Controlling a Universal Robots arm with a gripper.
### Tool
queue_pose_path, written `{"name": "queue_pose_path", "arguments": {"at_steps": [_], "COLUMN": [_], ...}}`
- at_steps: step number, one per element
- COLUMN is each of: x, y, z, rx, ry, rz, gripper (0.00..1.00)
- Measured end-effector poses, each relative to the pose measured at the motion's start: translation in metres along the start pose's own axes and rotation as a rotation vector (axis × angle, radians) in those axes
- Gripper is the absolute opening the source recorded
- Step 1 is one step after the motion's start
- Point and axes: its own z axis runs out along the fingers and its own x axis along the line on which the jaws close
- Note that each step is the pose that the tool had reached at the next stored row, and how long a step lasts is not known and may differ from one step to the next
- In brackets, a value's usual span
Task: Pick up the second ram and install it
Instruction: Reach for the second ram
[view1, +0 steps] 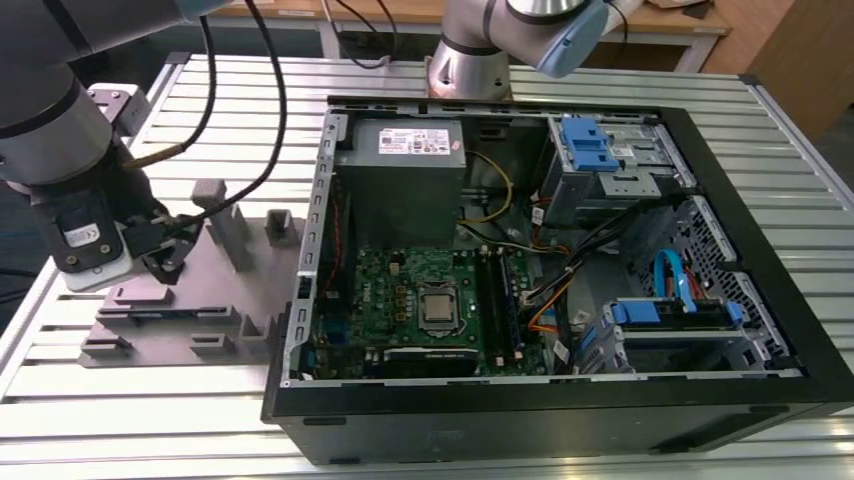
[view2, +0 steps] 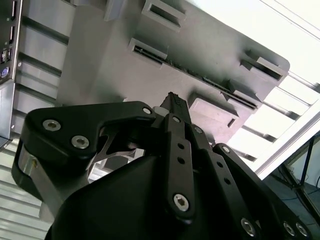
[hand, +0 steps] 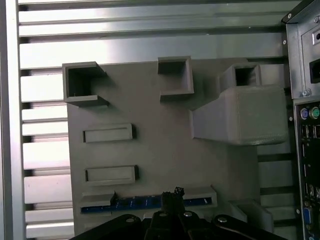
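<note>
Where the grey fixture plate (view1: 254, 300) lies at the exterior view's left, the gripper (view1: 167, 262) hangs low over it. In the first wrist view the second ram (hand: 135, 203) sits in a plate slot, with the gripper above it, not touching. In the second wrist view the claw has not closed on it.
</note>
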Motion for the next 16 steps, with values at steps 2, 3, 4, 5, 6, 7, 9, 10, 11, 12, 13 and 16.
{"name": "queue_pose_path", "arguments": {"at_steps": [2,3,4,5,6,7,9,10,11,12,13,16], "x": [0.0001,0.0001,0.0002,0.0003,0.0003,0.0004,0.0005,0.0005,0.0005,0.0006,0.0006,0.0007], "y": [-0.0011,-0.0016,-0.0022,-0.0026,-0.0031,-0.0035,-0.0044,-0.0048,-0.0053,-0.0057,-0.0061,-0.0072], "z": [0.0032,0.0048,0.0067,0.0084,0.0101,0.0119,0.0154,0.0171,0.0189,0.0207,0.0224,0.0276], "rx": [-0.0001,-0.0001,-0.0002,-0.0002,0.0,0.0,-0.0001,-0.0001,-0.0001,-0.0001,-0.0001,-0.0001], "ry": [-0.0001,-0.0001,-0.0002,-0.0002,0.0,0.0,-0.0001,-0.0001,0.0,-0.0001,0.0,0.0], "rz": [0.0,0.0,0.0,0.0,0.0,0.0,0.0,0.0,0.0,0.0,0.0,0.0], "gripper": [0.07,0.07,0.07,0.07,0.07,0.07,0.07,0.07,0.07,0.07,0.07,0.07]}}
